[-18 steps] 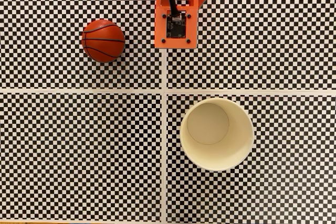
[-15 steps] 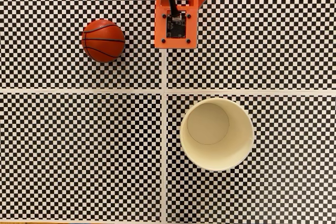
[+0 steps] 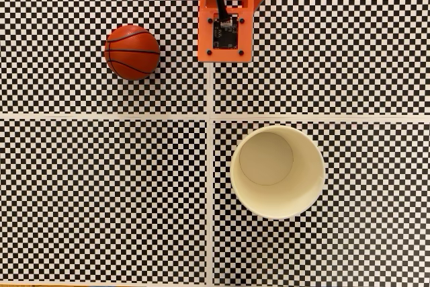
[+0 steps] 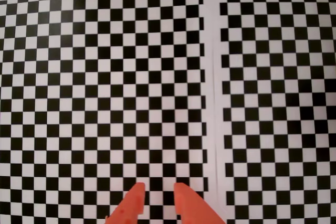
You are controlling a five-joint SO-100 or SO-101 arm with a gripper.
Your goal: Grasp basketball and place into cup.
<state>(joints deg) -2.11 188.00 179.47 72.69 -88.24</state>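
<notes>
A black-and-white checkerboard surface (image 3: pixel 101 186) covered the whole table in the fixed view, split into four panels by thin white seams that crossed a little above the middle. The same checker pattern (image 4: pixel 105 87) lay under the wrist view, with one white seam running down its right half.

The cup (image 3: pixel 306 193), a wide cream-white paper one, stood upright in the lower right panel of the fixed view, its mouth open to the camera and its inside plain. It sat just right of the vertical seam and just below the horizontal one.

The orange arm housing (image 3: pixel 225 15) came in from the top edge of the fixed view, over the vertical seam, with a black cable and a small dark circuit board on it.

The basketball (image 3: pixel 132 52) rested on the upper left panel, left of the arm housing and well apart from the cup.

The gripper (image 4: pixel 158 188) showed in the wrist view as two orange fingertips at the bottom edge, a narrow gap between them, holding nothing, above bare checkerboard.
</notes>
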